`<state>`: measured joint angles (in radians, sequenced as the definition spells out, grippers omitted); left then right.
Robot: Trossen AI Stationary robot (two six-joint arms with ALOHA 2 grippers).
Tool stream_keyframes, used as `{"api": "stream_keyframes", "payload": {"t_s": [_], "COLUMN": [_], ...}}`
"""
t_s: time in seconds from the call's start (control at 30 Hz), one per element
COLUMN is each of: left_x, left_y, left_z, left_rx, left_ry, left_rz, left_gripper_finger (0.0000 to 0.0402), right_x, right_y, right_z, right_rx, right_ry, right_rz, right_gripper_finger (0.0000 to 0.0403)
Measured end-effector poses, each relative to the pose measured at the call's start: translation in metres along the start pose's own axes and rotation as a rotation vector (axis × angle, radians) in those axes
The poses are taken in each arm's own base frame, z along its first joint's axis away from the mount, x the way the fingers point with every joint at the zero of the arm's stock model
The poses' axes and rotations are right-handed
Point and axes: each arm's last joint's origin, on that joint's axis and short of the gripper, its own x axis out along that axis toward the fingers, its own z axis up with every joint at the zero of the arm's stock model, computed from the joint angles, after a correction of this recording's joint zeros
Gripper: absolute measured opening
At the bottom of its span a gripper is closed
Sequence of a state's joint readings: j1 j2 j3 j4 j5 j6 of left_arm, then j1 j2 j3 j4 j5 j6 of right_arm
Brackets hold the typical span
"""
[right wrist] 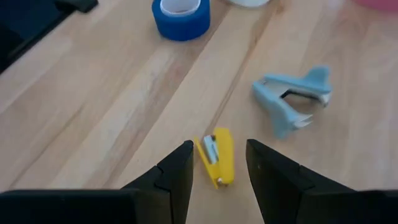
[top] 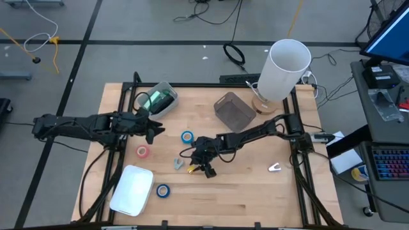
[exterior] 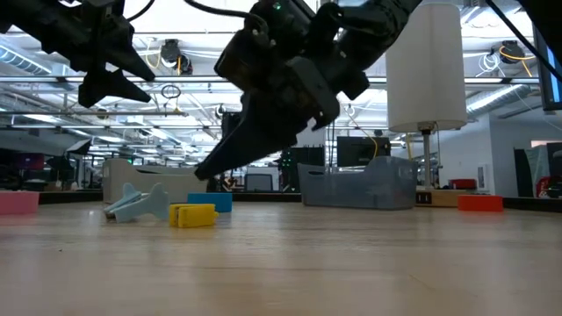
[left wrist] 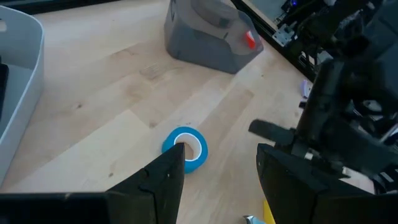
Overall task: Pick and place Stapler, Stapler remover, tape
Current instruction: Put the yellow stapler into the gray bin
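The small yellow stapler (top: pixel 192 169) lies flat on the wooden table, with the pale blue stapler remover (top: pixel 177 163) just to its left. My right gripper (top: pixel 204 167) hovers open over the stapler (right wrist: pixel 217 155), a finger on either side and clear of it; the low view shows its fingertips (exterior: pixel 206 168) above the stapler (exterior: pixel 193 215). Tape rolls lie flat: blue (top: pixel 187 136), pink (top: pixel 142 151) and another blue (top: pixel 163 190). My left gripper (top: pixel 153 128) is open in the air, left of the blue roll (left wrist: pixel 186 148).
A white bin (top: pixel 132 190) sits near the table's near left, a grey bin (top: pixel 233 110) toward the far middle, and a clear bin holding something green (top: pixel 156 99) at the far left. A tall white cylinder (top: pixel 284 67) stands at the far right. A small pale object (top: pixel 275 167) lies right of my right gripper.
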<state>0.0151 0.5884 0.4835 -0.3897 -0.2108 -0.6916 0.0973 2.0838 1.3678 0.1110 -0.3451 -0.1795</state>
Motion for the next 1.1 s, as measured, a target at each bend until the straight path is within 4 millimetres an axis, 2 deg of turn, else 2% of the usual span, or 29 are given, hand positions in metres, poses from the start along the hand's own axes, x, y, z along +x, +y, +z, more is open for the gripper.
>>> {"api": "stream_keyframes", "payload": {"t_s": [0.3,0.5,1.1], "left_x": [0.0,0.0,0.0], "left_y": [0.0,0.0,0.0], "left_z": [0.0,0.0,0.0], "left_rx": [-0.001,-0.002,-0.006], "left_ry": [0.001,0.001,-0.006], "left_rz": [0.0,0.0,0.009], "left_gripper_finger": [0.02,0.02,0.02], "right_x": [0.015,0.015,0.019], "right_y": [0.002,0.001,0.001], "right_z": [-0.012,-0.012,-0.021], "right_rx": [0.0,-0.041,-0.078], "right_ry": [0.015,0.031,0.095], "right_rz": [0.004,-0.065,-0.079], "right_gripper_finger": [0.0139,0.0139,0.0139]}}
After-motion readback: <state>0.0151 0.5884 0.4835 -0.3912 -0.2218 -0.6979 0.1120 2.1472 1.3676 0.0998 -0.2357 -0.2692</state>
